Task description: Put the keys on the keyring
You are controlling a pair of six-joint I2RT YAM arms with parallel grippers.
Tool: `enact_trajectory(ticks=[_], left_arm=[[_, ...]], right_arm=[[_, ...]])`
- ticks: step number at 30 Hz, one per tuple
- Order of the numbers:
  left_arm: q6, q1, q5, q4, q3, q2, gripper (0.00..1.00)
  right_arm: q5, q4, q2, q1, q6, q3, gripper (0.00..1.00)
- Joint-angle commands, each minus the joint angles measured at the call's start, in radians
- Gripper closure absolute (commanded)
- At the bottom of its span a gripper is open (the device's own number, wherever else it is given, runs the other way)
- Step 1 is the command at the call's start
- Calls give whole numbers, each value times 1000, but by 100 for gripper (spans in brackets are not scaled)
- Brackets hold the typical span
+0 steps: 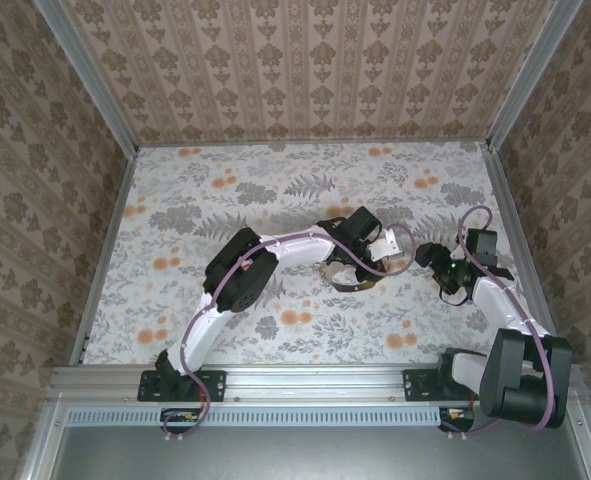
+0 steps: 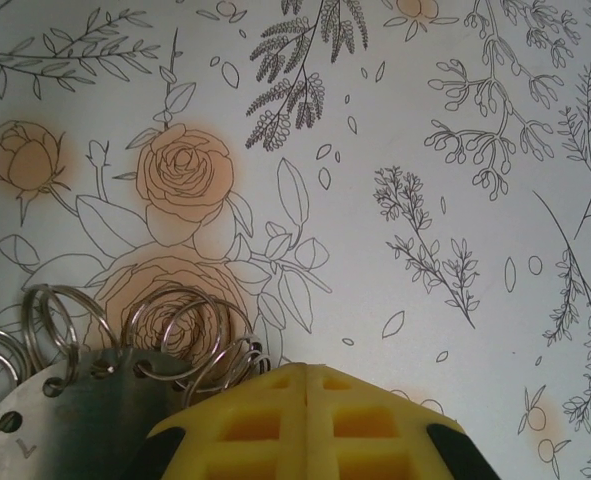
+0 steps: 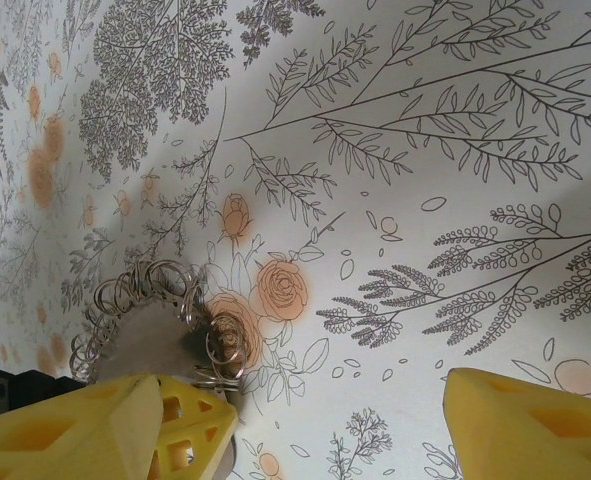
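The left claw (image 1: 343,265) sat near the middle of the table (image 1: 225,190), reached out over the flower print. In its wrist view the two yellow fingers (image 2: 245,430) were pressed flat together, with only a seam between them. The keyring (image 2: 95,385) lay just to the left of their tip, showing as a dull grey strip with punched holes. A row of small wire rings (image 2: 190,335) stood up from that strip. The strip ran in under the left edge of the fingers (whether the tip actually nipped it, I could not tell).

From above, the keyring (image 1: 347,283) showed as a thin brownish hoop. It was directly under the left claw and touched or nearly touched it. It was too small there to make out any detail.

The right claw (image 1: 427,255) was to the right of the hoop, near it but apart, and pointed toward it. In its own wrist view the right claw (image 3: 320,395) stood with its yellow fingers (image 3: 535,425) spread wide over the printed table (image 3: 425,150). The keyring (image 3: 140,340) was at the lower left of that view, just beyond the left-hand finger, which partly covered it. Its wire rings (image 3: 160,285) bunched in an arc along its top edge, one of them hanging down beside an orange rose.
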Motion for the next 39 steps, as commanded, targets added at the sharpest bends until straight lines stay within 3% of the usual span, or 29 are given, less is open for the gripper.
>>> enact_trajectory(ticks=[1,9,16,21,39], left_arm=[[-16,12,-2,14,-20,-28,100],[-14,34,0,37,-73,-109,99],[-5,50,4,66,-127,-202,65],[4,57,14,59,-121,-204,53],[125,15,7,-104,49,-25,50]], right_arm=[[-11,-9,-4,-6,-16,-15,24],[5,-13,6,-5,-18,-10,24],[19,-11,15,-6,-19,-7,24],[24,-14,19,-5,-21,-6,24],[31,-11,31,-5,-30,-9,23]])
